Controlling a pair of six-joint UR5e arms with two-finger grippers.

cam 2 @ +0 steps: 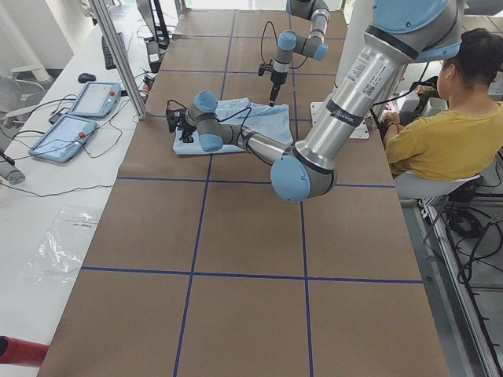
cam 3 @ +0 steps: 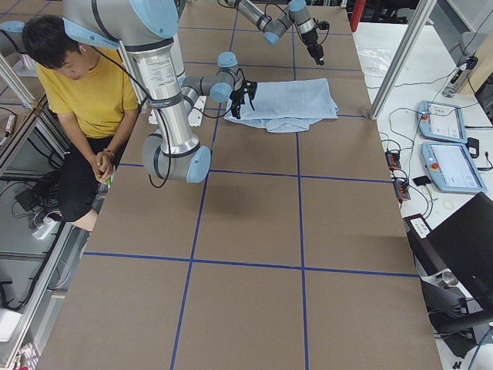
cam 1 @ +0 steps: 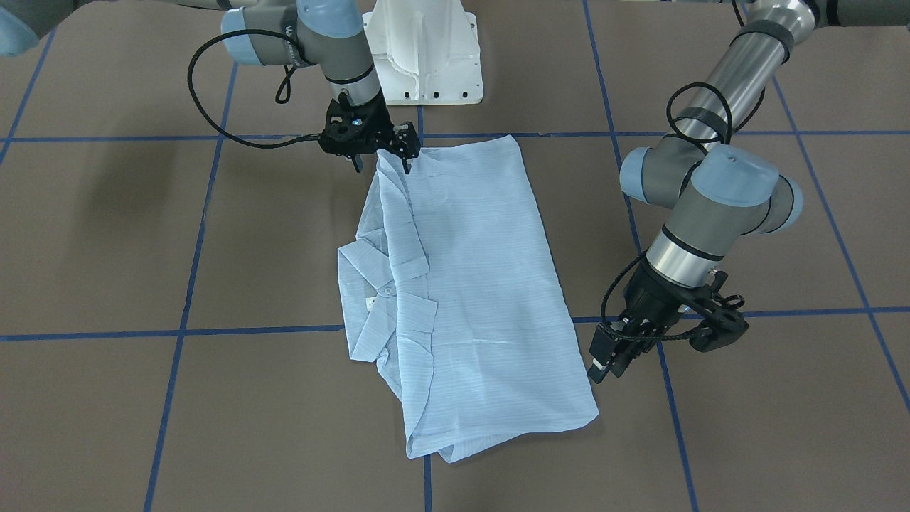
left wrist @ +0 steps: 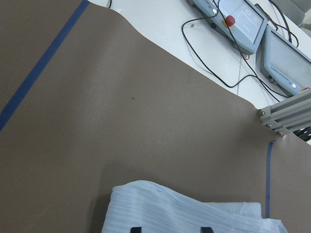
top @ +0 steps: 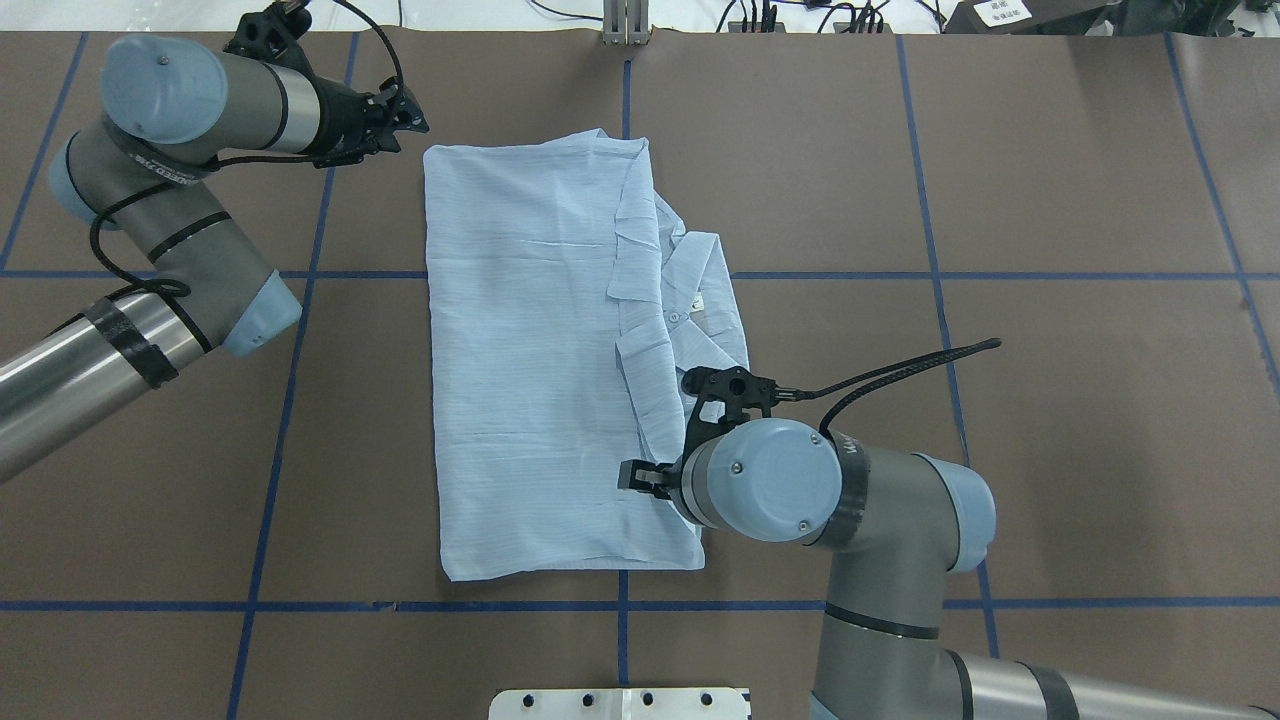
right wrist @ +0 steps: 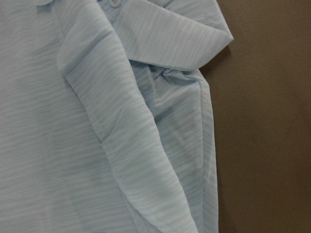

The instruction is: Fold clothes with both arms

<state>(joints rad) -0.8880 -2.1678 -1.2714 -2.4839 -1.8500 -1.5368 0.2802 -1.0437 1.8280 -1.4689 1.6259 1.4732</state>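
Observation:
The light-blue pinstriped shirt (cam 1: pixel 469 284) lies flat on the brown table, sides folded in to a long rectangle, collar and buttons (top: pixel 690 300) showing on its right side. My left gripper (top: pixel 408 115) hovers just off the shirt's far left corner, open and empty. Its two fingertips (left wrist: pixel 136 229) stand apart at the bottom of the left wrist view, with the corner (left wrist: pixel 146 199) before them. My right gripper (cam 1: pixel 407 168) points down over the shirt's near right edge and looks open. The right wrist view shows only the folded fabric (right wrist: pixel 121 121), no fingers.
The white pedestal base (cam 1: pixel 426 64) stands at the near table edge. An aluminium post (left wrist: pixel 286 116) and control pendants (left wrist: pixel 243 24) are beyond the far edge. A seated operator in yellow (cam 2: pixel 448 133) is beside the robot. Blue tape lines (top: pixel 300 420) cross the table.

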